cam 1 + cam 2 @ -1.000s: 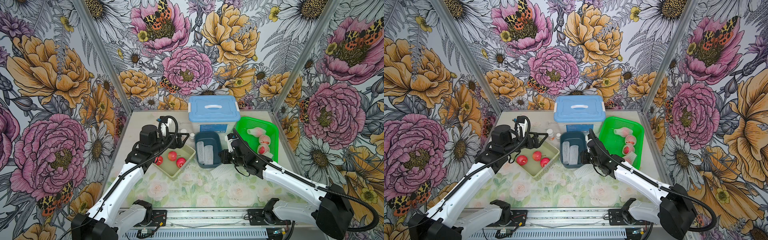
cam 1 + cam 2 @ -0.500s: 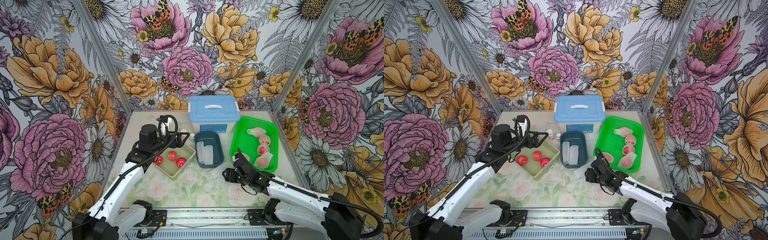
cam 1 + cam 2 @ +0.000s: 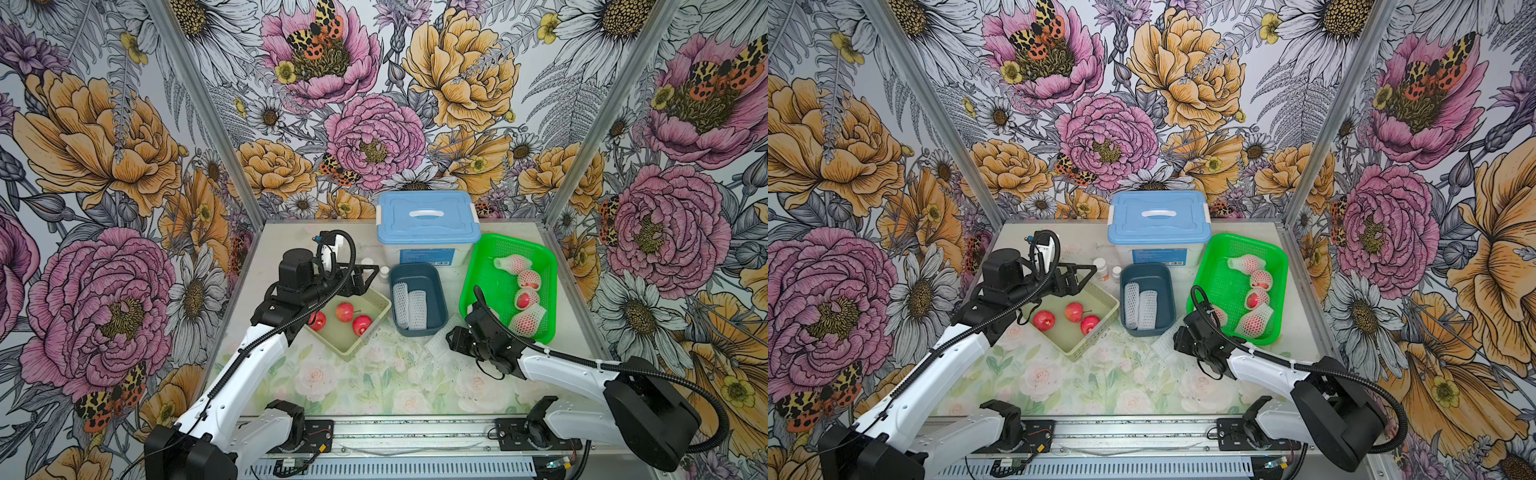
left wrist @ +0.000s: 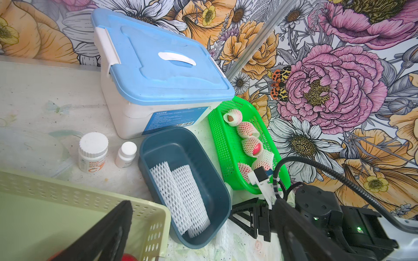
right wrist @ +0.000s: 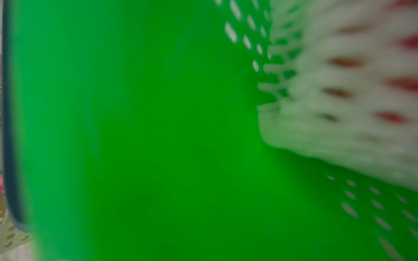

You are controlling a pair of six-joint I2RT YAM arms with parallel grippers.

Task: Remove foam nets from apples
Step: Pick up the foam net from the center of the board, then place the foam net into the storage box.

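The right end effector (image 3: 449, 338) sits low over the tabletop (image 3: 365, 382). Its tips are just beside a loose net (image 3: 437, 343) that lies between the bin (image 3: 415, 268) and the green basket (image 3: 490, 270). I cannot tell whether its fingers pinch that net or stand slightly off it. They show dark and small from above, and its own wrist view is a blur of green wall and mesh. The left end effector (image 3: 365, 279) is spread wide and empty, hanging over the far rim of the cream basket (image 3: 368, 332).

From how things lie, the step in hand looks like clearing this third net. Two nets (image 3: 409, 308) lie flat in the bin and three bare apples (image 3: 345, 312) sit in the cream basket. At least four netted apples (image 3: 527, 321) wait in the green basket. The next move likely calls for a low pinch on the loose net and a lift over the bin's rim. After that comes a reach back for a netted apple.

The nets are soft white foam tubes with diamond holes and frilly ends. They flatten when empty and should crush easily. The apples are small, round and glossy red-pink. The bin is smooth dark-blue plastic with rounded corners, and both baskets are perforated plastic. Behind stand a blue-lidded box (image 3: 426, 216) and two white bottles (image 4: 93, 151).
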